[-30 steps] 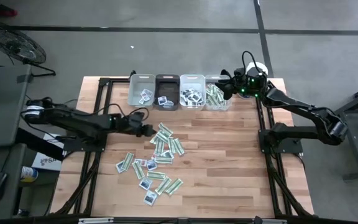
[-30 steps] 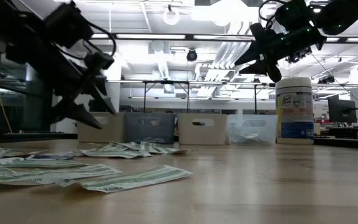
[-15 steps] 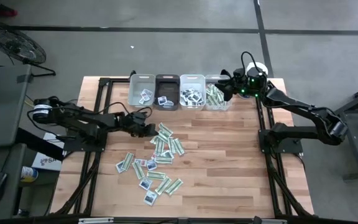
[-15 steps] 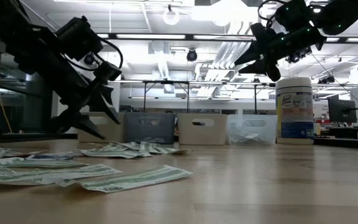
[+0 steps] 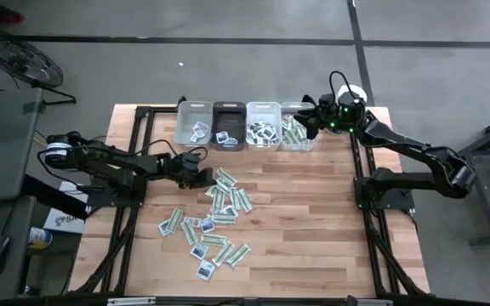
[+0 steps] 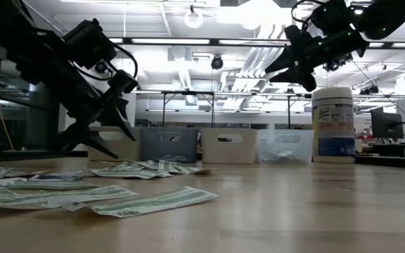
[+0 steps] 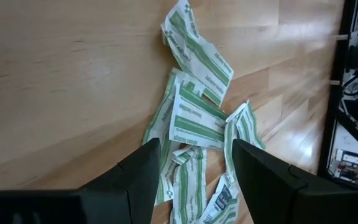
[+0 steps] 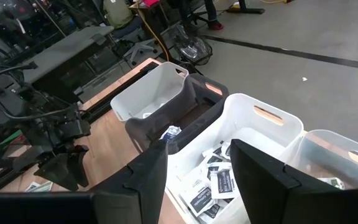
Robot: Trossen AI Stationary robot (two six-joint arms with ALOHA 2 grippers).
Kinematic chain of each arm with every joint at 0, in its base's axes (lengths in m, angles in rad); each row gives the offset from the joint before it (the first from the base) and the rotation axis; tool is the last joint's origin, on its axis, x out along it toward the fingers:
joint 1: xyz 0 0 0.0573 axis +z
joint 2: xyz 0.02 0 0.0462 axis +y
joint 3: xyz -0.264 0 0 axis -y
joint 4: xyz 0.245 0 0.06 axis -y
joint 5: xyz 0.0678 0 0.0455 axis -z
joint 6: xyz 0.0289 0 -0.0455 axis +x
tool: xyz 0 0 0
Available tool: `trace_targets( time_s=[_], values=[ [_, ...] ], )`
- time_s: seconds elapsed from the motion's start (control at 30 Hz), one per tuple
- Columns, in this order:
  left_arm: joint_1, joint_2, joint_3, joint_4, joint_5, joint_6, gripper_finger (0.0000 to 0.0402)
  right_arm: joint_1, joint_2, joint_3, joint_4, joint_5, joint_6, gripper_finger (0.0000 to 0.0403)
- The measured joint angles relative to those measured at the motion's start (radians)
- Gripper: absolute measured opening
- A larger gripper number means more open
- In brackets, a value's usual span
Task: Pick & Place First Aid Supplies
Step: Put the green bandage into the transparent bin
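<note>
Wooden table (image 5: 313, 221) bare right of packets (image 5: 219, 204); left tool (image 5: 204, 177) open beside them

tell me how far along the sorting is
Partly done. Some packets already lie in the four bins along the table's far edge. Nothing is held now: the left gripper, fingers open, hovers at the loose pile of packets; the right gripper, also open, hangs over the rightmost bin. Most of the pile is yet to be moved off the table.
</note>
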Motion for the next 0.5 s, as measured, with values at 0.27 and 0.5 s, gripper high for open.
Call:
trace_targets(
  time_s=[0.27,0.5],
  values=[
    [-0.002,0.014,0.001,0.013,0.006,-0.032,0.0198,0.000,0.000,0.000,0.000,0.000,-0.012,0.0168],
    [-0.002,0.089,0.052,0.019,0.027,-0.006,0.0198,0.000,0.000,0.000,0.000,0.000,-0.019,0.0165]
  ],
)
